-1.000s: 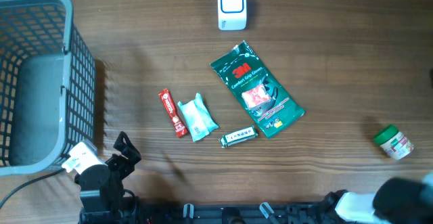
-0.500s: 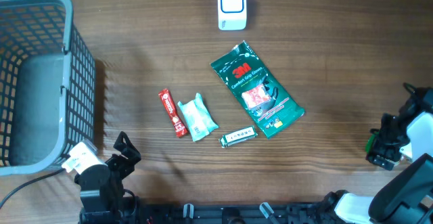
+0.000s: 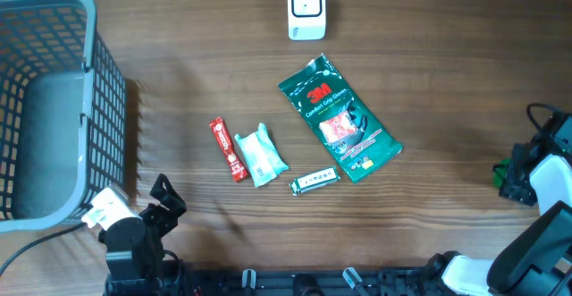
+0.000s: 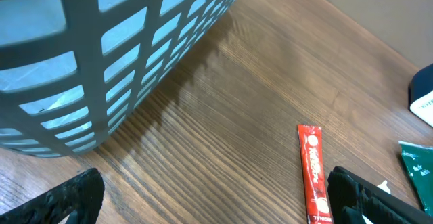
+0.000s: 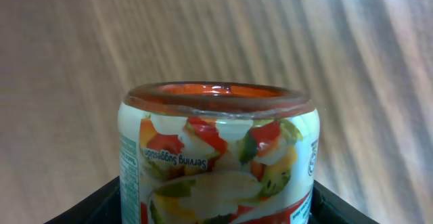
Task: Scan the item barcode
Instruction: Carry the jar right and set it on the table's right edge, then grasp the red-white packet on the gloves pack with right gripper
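Observation:
A small jar (image 5: 216,149) with a green lid and a vegetable-picture label fills the right wrist view, its reddish base facing away. My right gripper (image 5: 215,207) is shut on it, a black finger pressed against each side. From overhead, that gripper (image 3: 518,178) sits at the table's right edge and covers the jar except for a bit of green lid (image 3: 502,165). The white barcode scanner (image 3: 306,8) stands at the far centre. My left gripper (image 4: 215,200) is open and holds nothing, low at the front left (image 3: 166,198).
A grey mesh basket (image 3: 89,81) takes up the left side. Mid-table lie a green 3M glove pack (image 3: 340,119), a red sachet (image 3: 228,149), a pale green tissue pack (image 3: 261,155) and a small gum stick (image 3: 315,181). The red sachet (image 4: 312,173) lies by my left gripper's right finger.
My right arm came in from the lower right, dropped over the jar lying at the right edge, and its jaws narrowed onto it. The left arm stayed still.

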Motion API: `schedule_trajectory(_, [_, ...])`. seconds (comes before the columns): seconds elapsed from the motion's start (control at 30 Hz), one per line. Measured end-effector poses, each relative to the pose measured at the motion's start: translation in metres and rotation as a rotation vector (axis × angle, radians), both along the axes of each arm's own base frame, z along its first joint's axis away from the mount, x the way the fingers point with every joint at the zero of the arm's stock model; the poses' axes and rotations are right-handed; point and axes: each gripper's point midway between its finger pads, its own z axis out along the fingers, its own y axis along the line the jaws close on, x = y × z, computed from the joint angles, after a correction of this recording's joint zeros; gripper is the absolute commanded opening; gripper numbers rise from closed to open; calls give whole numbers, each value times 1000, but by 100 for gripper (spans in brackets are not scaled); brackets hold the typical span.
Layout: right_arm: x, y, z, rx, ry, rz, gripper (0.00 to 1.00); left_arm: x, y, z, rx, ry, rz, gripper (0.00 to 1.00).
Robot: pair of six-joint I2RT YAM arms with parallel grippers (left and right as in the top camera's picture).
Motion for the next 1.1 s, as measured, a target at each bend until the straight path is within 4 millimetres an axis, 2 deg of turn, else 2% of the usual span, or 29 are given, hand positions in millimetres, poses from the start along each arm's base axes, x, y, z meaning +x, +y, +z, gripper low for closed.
schedule_trajectory(0.13, [33, -19, 16, -94, -130, 56, 68, 0, 0, 0, 0, 1, 0, 100])
schedule_trajectory(0.2, [49, -32, 30, -162, -209, 60, 68, 0, 0, 0, 0, 0, 0, 100])
schedule_trajectory(0.3, [66, -46, 41, -229, -282, 56, 68, 0, 0, 0, 0, 0, 0, 100])
schedule_trajectory(0.4, [80, -58, 34, -266, -321, 52, 68, 0, 0, 0, 0, 0, 0, 100])
schedule_trajectory(0.5, [92, -67, 8, -276, -328, 55, 68, 0, 0, 0, 0, 0, 0, 100])
schedule_trajectory(0.53, [92, -67, 0, -269, -319, 55, 71, 0, 0, 0, 0, 0, 0, 100])
schedule_trajectory(0.6, [96, -71, -3, -274, -319, 55, 93, 0, 0, 0, 0, 0, 0, 100])
schedule_trajectory(0.63, [98, -73, -2, -279, -317, 61, 100, 0, 0, 0, 0, 0, 0, 100])
schedule_trajectory(0.8, [114, -79, 15, -301, -283, 164, 100, 0, 0, 0, 0, 0, 0, 100])
schedule_trajectory(0.87, [116, -73, 21, -268, -269, 210, 100, 0, 0, 0, 0, 0, 0, 100])
schedule_trajectory(0.93, [118, -57, 44, -212, -295, 271, 100, 0, 0, 0, 0, 1, 0, 100])
schedule_trajectory(0.97, [115, -45, 56, -176, -313, 300, 100, 0, 0, 0, 0, 0, 0, 100])
schedule_trajectory(1.0, [115, -33, 77, -150, -357, 330, 100, 0, 0, 0, 0, 0, 0, 100])
schedule_trajectory(1.07, [105, 10, 94, -29, -377, 408, 100, 0, 0, 0, 0, 1, 0, 100])
schedule_trajectory(1.1, [111, 18, 101, -36, -394, 466, 100, 0, 0, 0, 0, 0, 0, 100])
